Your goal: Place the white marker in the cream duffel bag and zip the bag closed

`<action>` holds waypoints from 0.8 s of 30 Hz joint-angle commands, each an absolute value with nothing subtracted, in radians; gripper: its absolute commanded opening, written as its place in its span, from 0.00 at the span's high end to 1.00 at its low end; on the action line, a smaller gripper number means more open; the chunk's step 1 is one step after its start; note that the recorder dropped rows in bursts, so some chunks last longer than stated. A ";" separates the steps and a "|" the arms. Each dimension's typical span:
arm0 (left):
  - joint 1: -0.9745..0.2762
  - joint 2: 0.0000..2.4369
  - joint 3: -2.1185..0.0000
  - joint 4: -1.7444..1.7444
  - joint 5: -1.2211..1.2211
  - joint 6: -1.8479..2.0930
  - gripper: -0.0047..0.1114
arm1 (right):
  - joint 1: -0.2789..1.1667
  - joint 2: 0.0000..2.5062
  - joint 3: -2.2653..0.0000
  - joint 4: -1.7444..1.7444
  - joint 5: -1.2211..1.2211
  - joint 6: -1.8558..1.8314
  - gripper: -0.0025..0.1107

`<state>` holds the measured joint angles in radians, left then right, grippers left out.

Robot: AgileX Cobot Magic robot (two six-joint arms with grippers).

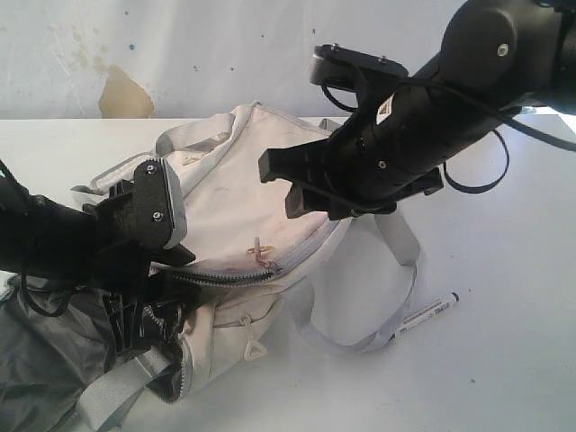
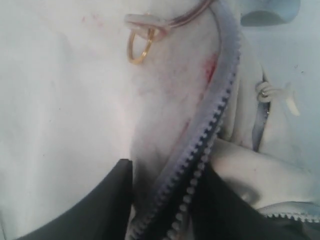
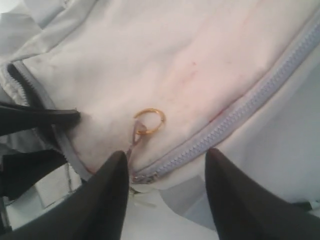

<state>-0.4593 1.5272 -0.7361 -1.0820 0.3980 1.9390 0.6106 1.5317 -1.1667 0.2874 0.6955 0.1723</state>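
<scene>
The cream duffel bag (image 1: 238, 171) lies in the middle of the white table, its grey zipper (image 1: 229, 275) partly undone and dark lining (image 1: 45, 360) showing at the left. The white marker (image 1: 425, 314) lies on the table to the bag's right, outside the bag, beside a grey strap. My left gripper (image 1: 148, 306) (image 2: 167, 167) is closing on the bag's zipper edge (image 2: 200, 145). My right gripper (image 1: 283, 184) (image 3: 166, 154) hangs open just above the bag. A gold ring pull (image 3: 149, 121) and the closed stretch of zipper (image 3: 225, 125) lie below its fingers.
A grey webbing strap (image 1: 396, 297) loops over the table between bag and marker. A small front pocket pull (image 1: 254, 346) hangs at the bag's near side. A pale wall with a brown stain (image 1: 124, 94) rises behind the table.
</scene>
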 commanded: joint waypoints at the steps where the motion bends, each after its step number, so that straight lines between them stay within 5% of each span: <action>1: -0.467 1.526 -0.730 -1.091 0.383 1.920 0.85 | 0.608 1.538 -1.176 0.374 0.649 0.063 0.58; 3: -0.467 1.526 -0.730 -1.091 0.385 1.902 0.96 | 0.608 1.555 -1.176 0.374 0.649 0.055 0.58; 24: -0.467 1.526 -0.730 -1.091 0.391 1.900 0.96 | 0.608 1.745 -1.176 0.680 0.584 -0.223 0.58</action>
